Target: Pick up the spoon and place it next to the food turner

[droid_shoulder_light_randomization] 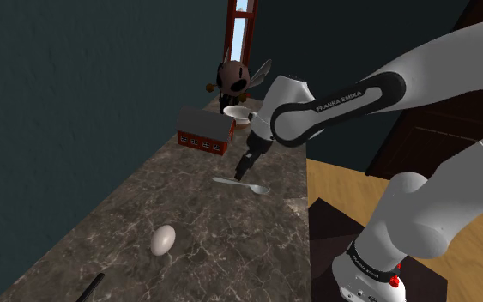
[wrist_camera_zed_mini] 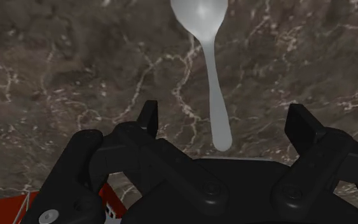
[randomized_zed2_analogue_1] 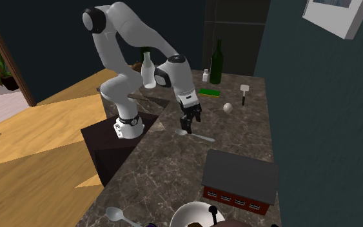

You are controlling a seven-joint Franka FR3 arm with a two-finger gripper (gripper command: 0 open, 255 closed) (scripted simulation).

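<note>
My tool (wrist_camera_zed_mini: 225, 119) hangs spread open just above the spoon (wrist_camera_zed_mini: 210, 76), which lies flat on the marble table (wrist_camera_zed_mini: 75, 63), handle end between the fingers, untouched. This looks like the approach step. Next I'd descend and clamp the handle, then carry it to the food turner (randomized_zed2_analogue_1: 244, 92).

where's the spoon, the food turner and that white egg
spoon (wrist_camera_zed_mini: 212, 95), wrist view, on the middle of its handle
food turner (randomized_zed2_analogue_1: 244, 88), second exterior view, on its pale blade
white egg (droid_shoulder_light_randomization: 163, 239), shoulder view, on its middle
</note>
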